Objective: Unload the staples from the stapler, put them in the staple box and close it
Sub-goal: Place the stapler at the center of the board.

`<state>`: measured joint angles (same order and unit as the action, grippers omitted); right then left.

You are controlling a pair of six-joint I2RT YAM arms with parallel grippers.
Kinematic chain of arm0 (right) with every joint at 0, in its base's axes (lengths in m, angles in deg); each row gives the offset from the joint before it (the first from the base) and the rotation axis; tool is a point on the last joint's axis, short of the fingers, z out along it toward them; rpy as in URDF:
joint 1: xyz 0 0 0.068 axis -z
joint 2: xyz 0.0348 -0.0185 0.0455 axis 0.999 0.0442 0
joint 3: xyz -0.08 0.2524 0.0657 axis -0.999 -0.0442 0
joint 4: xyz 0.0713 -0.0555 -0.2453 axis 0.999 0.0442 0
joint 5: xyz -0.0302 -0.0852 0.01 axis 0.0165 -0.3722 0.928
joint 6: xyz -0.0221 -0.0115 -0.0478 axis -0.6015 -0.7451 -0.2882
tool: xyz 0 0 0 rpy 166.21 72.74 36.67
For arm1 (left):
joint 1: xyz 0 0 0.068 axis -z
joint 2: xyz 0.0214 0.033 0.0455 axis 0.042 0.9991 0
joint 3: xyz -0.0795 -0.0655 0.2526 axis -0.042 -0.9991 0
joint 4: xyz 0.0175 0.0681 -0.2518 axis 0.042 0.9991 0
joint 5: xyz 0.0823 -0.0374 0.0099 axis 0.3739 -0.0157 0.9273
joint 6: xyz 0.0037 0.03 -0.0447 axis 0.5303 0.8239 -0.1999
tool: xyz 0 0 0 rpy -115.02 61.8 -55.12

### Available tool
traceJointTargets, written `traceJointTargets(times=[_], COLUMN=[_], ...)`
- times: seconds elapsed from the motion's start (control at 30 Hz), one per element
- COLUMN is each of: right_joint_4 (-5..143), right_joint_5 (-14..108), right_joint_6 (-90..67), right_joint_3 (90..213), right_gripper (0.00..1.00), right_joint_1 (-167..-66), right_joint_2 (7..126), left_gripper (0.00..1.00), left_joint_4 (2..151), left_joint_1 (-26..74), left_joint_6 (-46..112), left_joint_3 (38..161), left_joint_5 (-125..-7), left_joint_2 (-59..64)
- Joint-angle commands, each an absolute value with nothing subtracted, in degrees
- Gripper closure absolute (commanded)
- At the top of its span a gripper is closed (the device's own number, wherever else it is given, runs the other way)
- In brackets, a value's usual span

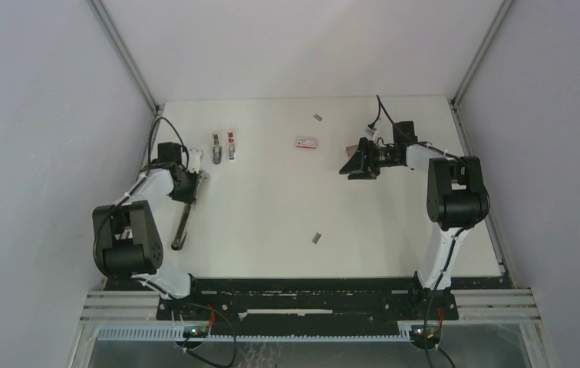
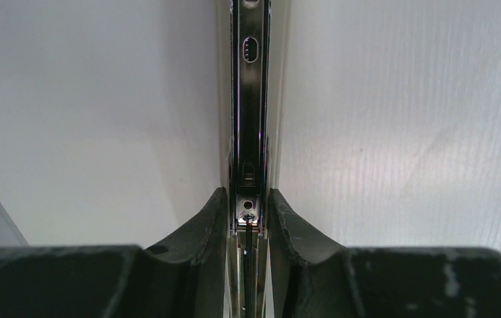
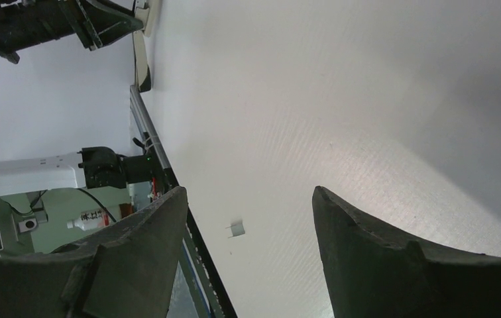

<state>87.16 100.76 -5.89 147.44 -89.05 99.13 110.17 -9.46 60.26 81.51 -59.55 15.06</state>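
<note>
We are pinching the stapler (image 2: 250,99) with our left pincer (image 2: 248,202). The jaws are pressing together on the narrow sides of its metal rail, close to one end, so most of its length is reaching out ahead of the fingertips. That is leaving a long lever beyond a small grip. If the far tip is catching on the table (image 1: 271,207), we are risking the rail twisting or sliding out of the jaws. Squeezing the sides may also be clamping the channel and jamming anything left inside; we cannot tell whether strips are sitting in it.

Our right pincer (image 3: 249,192) is spread wide and holding nothing, hovering well apart from the left one. One piece of grey tape (image 3: 236,228) is stuck on the table ahead of it, framed between its fingers, and another (image 1: 318,117) is lying near its far side.
</note>
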Motion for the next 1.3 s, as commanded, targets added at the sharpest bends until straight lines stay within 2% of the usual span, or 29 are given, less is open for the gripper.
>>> traceJointTargets(times=[0.0, 0.37, 0.83, 1.0, 1.1, 1.27], right_joint_4=[86.34, 86.58, 86.56, 86.51, 86.39, 86.39], right_joint_5=[102.0, 102.17, 101.62, 101.6, 101.79, 101.73], right_joint_6=[-6.71, -6.81, -7.17, -7.18, -7.02, -6.91], right_joint_3=[147.56, 147.56, 147.56, 147.56, 147.56, 147.56], right_gripper=[0.31, 0.31, 0.31, 0.3, 0.31, 0.31], right_joint_1=[-88.93, -88.51, -88.15, -87.82, -87.66, -87.7], right_joint_2=[94.86, 94.15, 93.6, 93.09, 93.09, 92.79], left_gripper=[1.0, 1.0, 1.0, 1.0, 0.87, 0.75], left_joint_4=[107.87, 107.9, 118.4, 120.63, 121.62, 121.88], left_joint_1=[-10.28, -10.41, -10.43, -10.41, -10.41, -10.41], left_joint_6=[58.74, 57.75, 54.16, 53.2, 52.93, 52.78], left_joint_3=[89.54, 104.18, 131.21, 135.9, 137.03, 137.13], left_joint_5=[-59.55, -58.05, -57.07, -57.12, -56.96, -56.59], left_joint_2=[17.56, 31.32, 51.79, 54.91, 55.91, 56.09])
